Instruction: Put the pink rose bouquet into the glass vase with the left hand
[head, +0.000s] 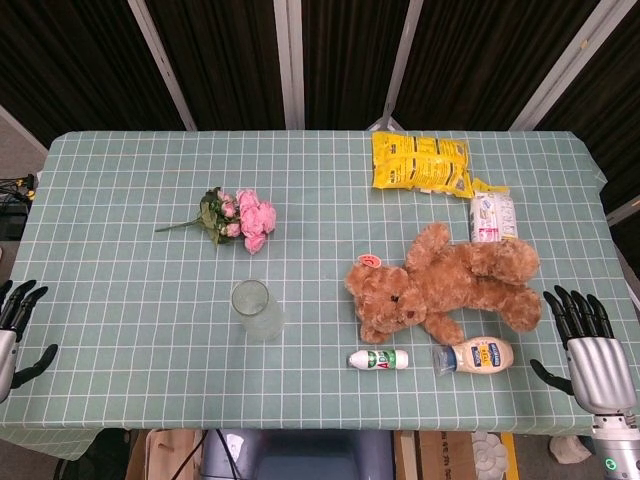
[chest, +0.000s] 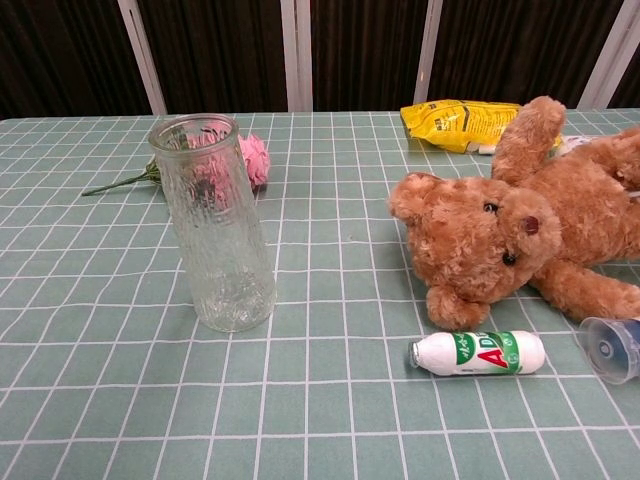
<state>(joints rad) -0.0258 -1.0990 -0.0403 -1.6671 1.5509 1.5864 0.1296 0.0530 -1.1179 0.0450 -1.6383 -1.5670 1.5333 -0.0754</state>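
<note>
With the left hand (head: 14, 325) idling open and empty at the desk (head: 120, 220) edge, the pink rose bouquet (head: 238, 220) is lying beyond the upright glass vase (head: 256, 310), so a low reach is risking toppling the vase.

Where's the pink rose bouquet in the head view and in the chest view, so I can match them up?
Head view: bouquet lies left of centre, on the far side of the glass vase.
Chest view: bouquet upper left, mostly behind the vase, stem poking out left.
Shared landmark: the teddy bear, at right in both.
</note>
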